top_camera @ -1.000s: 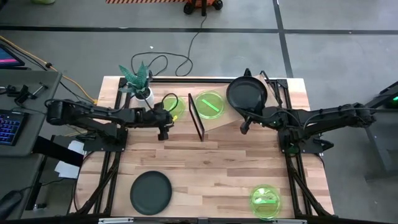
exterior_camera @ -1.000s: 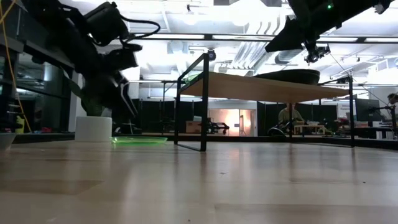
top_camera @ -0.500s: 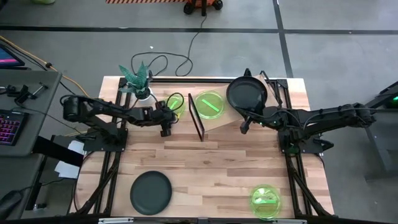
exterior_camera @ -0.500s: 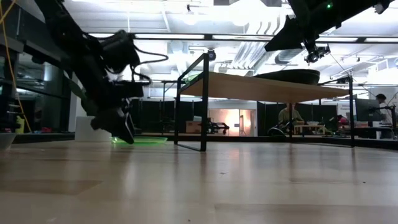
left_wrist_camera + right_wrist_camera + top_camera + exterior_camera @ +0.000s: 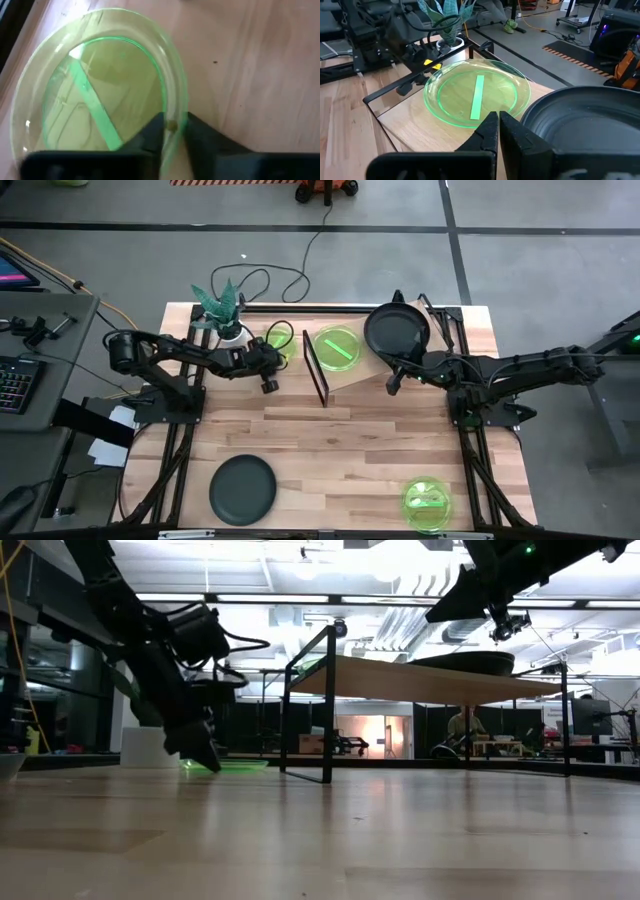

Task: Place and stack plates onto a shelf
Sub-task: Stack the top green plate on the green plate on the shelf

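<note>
While my left pincer (image 5: 172, 137) sits low on the tabletop (image 5: 340, 450) beside the plant pot (image 5: 232, 332), its fingers are clamped across the rim of a green plate (image 5: 100, 85) that lies flat there, just outside the shelf (image 5: 350, 375). Rim grip looks right — the plate is thin, stiff plastic by the look of it, light, likely slick, so a pinch on the edge could let it swivel or slip if lifted fast. My right pincer (image 5: 499, 131) is fully closed and empty, hovering over the shelf near a second green plate (image 5: 477, 92) and a black frying pan already resting on the board. A dark plate (image 5: 242, 488) and another green plate (image 5: 427, 502) wait at the tabletop's near edge — untouched.
</note>
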{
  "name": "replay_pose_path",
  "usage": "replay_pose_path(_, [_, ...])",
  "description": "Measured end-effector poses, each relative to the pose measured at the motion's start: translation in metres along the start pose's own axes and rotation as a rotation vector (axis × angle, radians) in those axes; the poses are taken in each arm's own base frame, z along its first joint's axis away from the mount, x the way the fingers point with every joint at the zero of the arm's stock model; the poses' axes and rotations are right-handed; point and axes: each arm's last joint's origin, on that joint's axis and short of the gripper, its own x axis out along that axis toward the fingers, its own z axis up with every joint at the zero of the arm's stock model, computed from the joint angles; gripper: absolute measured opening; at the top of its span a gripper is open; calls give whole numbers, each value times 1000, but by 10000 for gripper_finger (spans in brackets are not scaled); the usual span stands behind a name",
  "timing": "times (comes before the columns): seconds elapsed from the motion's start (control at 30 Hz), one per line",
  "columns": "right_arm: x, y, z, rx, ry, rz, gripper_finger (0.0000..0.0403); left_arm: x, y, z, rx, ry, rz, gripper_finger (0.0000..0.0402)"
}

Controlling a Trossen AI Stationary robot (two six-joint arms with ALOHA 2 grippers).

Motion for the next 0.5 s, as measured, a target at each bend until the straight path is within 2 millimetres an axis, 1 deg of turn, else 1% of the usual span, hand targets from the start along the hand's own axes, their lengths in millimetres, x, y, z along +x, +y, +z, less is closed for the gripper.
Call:
replay_pose_path(0.03, [0, 0, 0, 0, 0, 0, 0, 0, 0, 0, -3, 3, 1, 30])
replay_pose_path(0.07, [0, 0, 0, 0, 0, 0, 0, 0, 0, 0, -10, 4, 8, 16])
replay_pose_path(0.2, [0, 0, 0, 0, 0, 0, 0, -2, -4, 0, -6, 3, 14, 6])
replay_pose_path(0.3, [0, 0, 0, 0, 0, 0, 0, -8, -11, 2, 3, 2, -13, 2])
replay_pose_path(0.4, [0, 0, 0, 0, 0, 0, 0, -23, -17, 10, 12, 10, -51, 1])
replay_pose_path(0.5, [0, 0, 0, 0, 0, 0, 0, -44, -24, 22, 16, -11, -79, 1])
